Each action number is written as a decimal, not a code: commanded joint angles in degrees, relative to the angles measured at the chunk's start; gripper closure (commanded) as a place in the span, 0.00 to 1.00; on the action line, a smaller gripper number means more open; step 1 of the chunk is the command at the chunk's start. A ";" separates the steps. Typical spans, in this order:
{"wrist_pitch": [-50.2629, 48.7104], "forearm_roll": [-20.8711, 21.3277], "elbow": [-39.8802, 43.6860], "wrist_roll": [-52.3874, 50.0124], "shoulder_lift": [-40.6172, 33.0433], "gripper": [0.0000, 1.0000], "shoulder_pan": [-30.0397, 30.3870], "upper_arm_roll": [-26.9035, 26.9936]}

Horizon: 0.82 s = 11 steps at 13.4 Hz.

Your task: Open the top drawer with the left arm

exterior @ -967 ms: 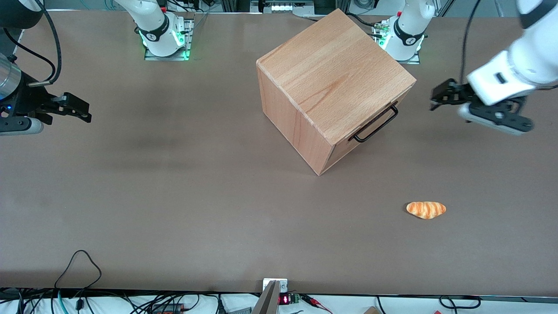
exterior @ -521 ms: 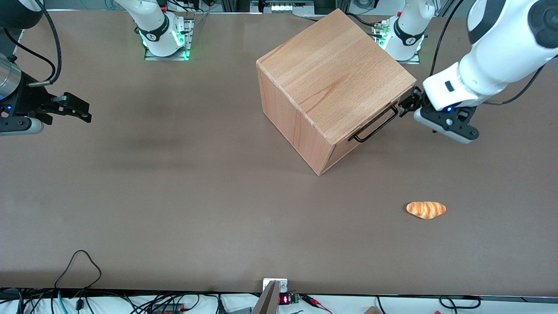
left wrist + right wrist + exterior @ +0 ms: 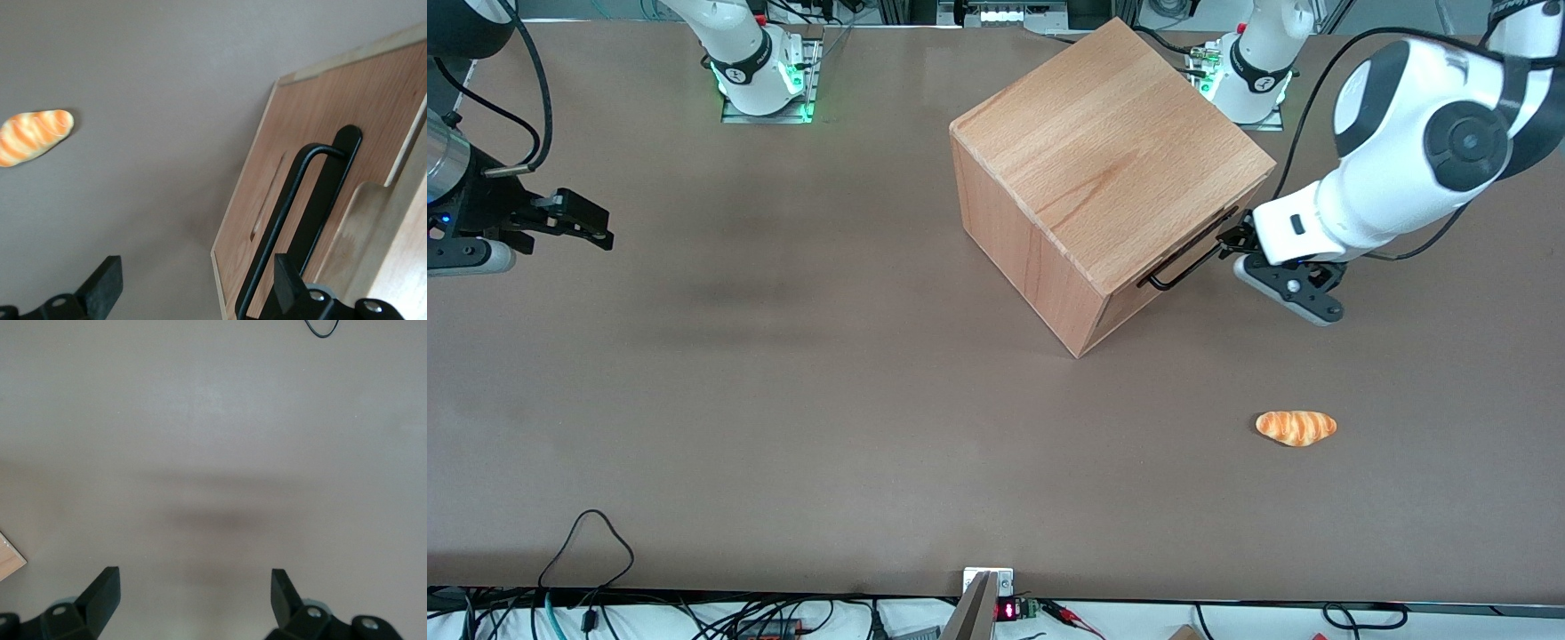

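Step in hand: approach to the handle; no grasp yet, drawer (image 3: 1183, 258) looks shut, its front flush with the cabinet (image 3: 1103, 169).

Gripper (image 3: 1232, 242) sits at the end of the handle (image 3: 1193, 252) farther from the front camera, close against the cabinet's front face. In the wrist view the fingers (image 3: 103, 290) are spread wide. One finger lies right by the black bar (image 3: 283, 213); the other hangs over bare desk (image 3: 153, 100). The bar's near end is between them, but off-centre: it runs along the edge of the opening, not through the middle. Whether finger and bar touch, cannot tell.

Drawer is the top one in the cabinet, which stands on the desk, turned so its front faces the working arm's end and slightly toward the front camera. Only the drawer's thin front panel and handle show.

Next move, as I judge it: shift the gripper sideways so the bar sits midway between the fingers, close on it, then pull straight out along the drawer's travel. An off-axis pull may drag the cabinet.

A bread roll (image 3: 1296, 428) lies on the desk, nearer the front camera, well apart from the gripper.
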 commanded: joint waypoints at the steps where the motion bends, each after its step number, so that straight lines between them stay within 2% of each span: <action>1: 2.63 -0.81 -1.48 4.71 1.27 0.00 -1.04 0.20; 11: 2.91 -1.60 -3.24 4.98 1.97 0.00 -2.44 -0.95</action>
